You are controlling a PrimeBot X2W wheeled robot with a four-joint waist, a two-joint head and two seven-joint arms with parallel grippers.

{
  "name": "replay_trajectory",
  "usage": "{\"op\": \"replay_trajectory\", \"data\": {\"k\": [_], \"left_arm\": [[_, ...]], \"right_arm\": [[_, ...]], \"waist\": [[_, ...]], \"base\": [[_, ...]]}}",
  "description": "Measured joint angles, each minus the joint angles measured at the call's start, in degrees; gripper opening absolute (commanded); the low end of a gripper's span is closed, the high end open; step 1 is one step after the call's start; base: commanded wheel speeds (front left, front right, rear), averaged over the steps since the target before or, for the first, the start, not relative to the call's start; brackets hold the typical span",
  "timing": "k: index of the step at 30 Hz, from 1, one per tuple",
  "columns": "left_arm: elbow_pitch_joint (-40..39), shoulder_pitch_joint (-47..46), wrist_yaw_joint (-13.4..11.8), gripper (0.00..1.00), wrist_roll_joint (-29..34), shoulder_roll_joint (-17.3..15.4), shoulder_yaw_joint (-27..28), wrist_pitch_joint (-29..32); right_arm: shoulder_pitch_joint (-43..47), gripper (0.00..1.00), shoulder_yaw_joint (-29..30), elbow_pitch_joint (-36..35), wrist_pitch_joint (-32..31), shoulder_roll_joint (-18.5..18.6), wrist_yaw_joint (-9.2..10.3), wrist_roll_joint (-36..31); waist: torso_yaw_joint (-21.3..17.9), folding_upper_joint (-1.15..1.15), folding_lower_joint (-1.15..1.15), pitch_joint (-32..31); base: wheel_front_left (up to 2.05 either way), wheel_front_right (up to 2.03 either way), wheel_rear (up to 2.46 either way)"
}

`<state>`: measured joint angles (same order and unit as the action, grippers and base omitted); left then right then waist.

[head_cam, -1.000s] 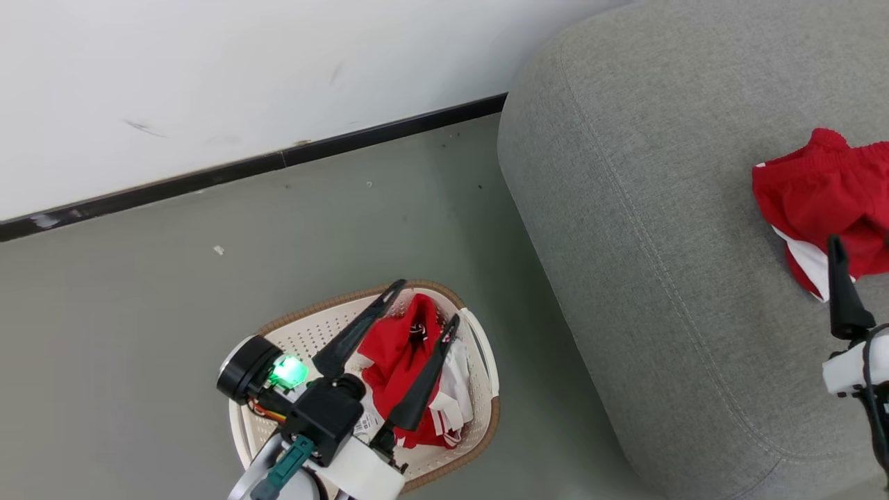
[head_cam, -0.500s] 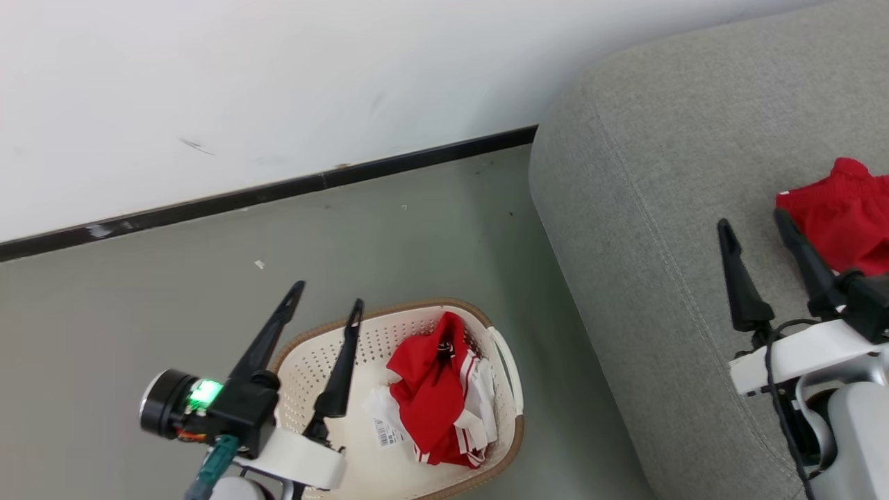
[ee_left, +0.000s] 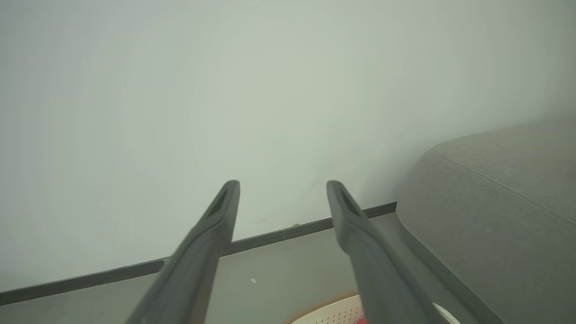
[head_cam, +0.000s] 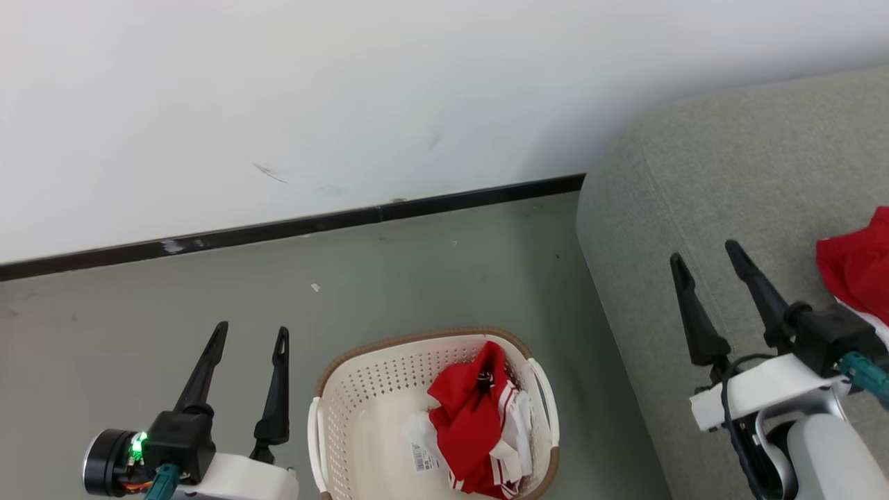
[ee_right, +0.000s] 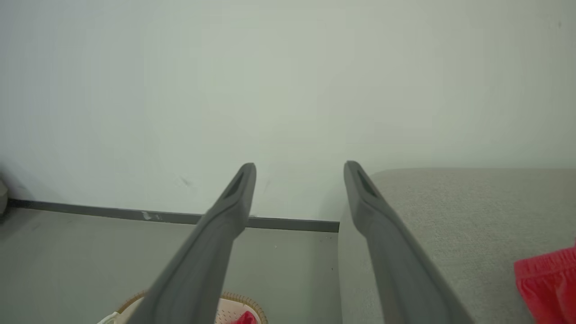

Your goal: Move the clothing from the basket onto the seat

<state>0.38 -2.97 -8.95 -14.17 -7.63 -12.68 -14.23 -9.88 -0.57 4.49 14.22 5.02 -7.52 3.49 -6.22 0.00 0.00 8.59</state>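
Head view: left claw [head_cam: 251, 328] and right claw [head_cam: 703, 251] both spread wide, nothing held.
Left one hangs over the floor [head_cam: 139, 298] just left of the basket [head_cam: 417, 337]. The red clothing [head_cam: 469, 417] is bunched in its right half, apart from both. Right one hovers over the grey seat [head_cam: 694, 173], with a second red garment [head_cam: 858, 267] just to its right.
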Motion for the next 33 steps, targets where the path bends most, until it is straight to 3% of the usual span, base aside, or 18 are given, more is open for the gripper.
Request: {"op": "replay_trajectory", "data": {"k": [18,27,33], "left_arm": [[0.62,6.09,0.71,1.00,-1.42,0.24,3.07,-0.04],[1.12,7.28,2.12,1.00,-1.42,0.27,2.92,-0.04],[1.08,7.68,2.57,1.00,-1.42,0.22,3.41,-0.04]], "right_arm": [[11.69,1.00,1.41,-2.44,0.00,-2.74,0.00,-4.83],[15.33,1.00,1.11,-4.05,0.00,-2.82,0.00,-6.15],[16.99,1.00,-0.43,-4.67,-0.01,-2.82,0.00,-3.70]], "waist": [[5.90,0.00,0.00,-6.89],[6.56,0.00,0.00,-9.38],[5.89,0.00,0.00,-9.92]], "base": [[0.00,0.00,0.00],[0.00,0.00,0.00],[0.00,0.00,0.00]]}}
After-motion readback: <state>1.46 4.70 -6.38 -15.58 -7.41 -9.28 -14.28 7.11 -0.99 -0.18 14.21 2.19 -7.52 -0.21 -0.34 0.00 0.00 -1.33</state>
